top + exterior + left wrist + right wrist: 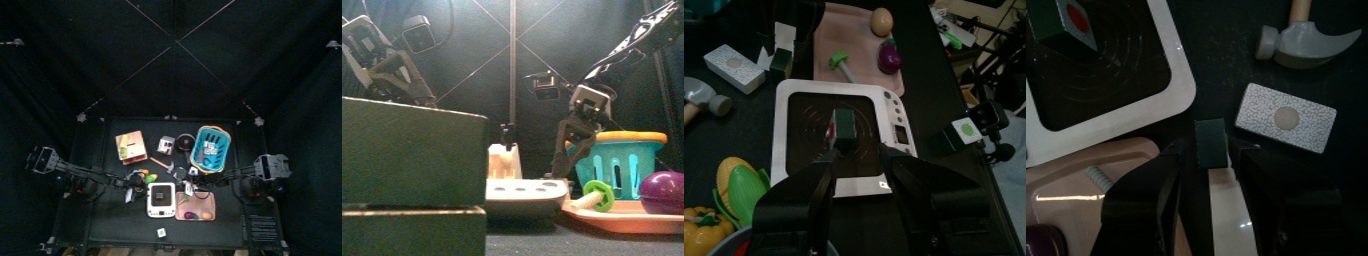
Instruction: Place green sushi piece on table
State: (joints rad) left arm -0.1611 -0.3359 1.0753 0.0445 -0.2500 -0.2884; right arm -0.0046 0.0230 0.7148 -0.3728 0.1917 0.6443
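My right gripper [1211, 152] is open around a green sushi piece [1211, 138], dark green on top with white below. The piece stands on the black table [114, 215], in the gap between the white scale [1146, 95], the pink tray [1106, 185] and a grey block [1287, 118]. A second green piece with a red spot [843, 128] lies on the scale [791, 150]. My left gripper [858, 165] hangs open and empty above that scale.
A hammer [1307, 40] lies beside the grey block. The pink tray [858, 25] holds an egg, a purple fruit [890, 58] and a green-white piece. A teal basket [213, 147] and a light wooden box [130, 145] stand behind. Toy vegetables [724, 190] lie near the scale.
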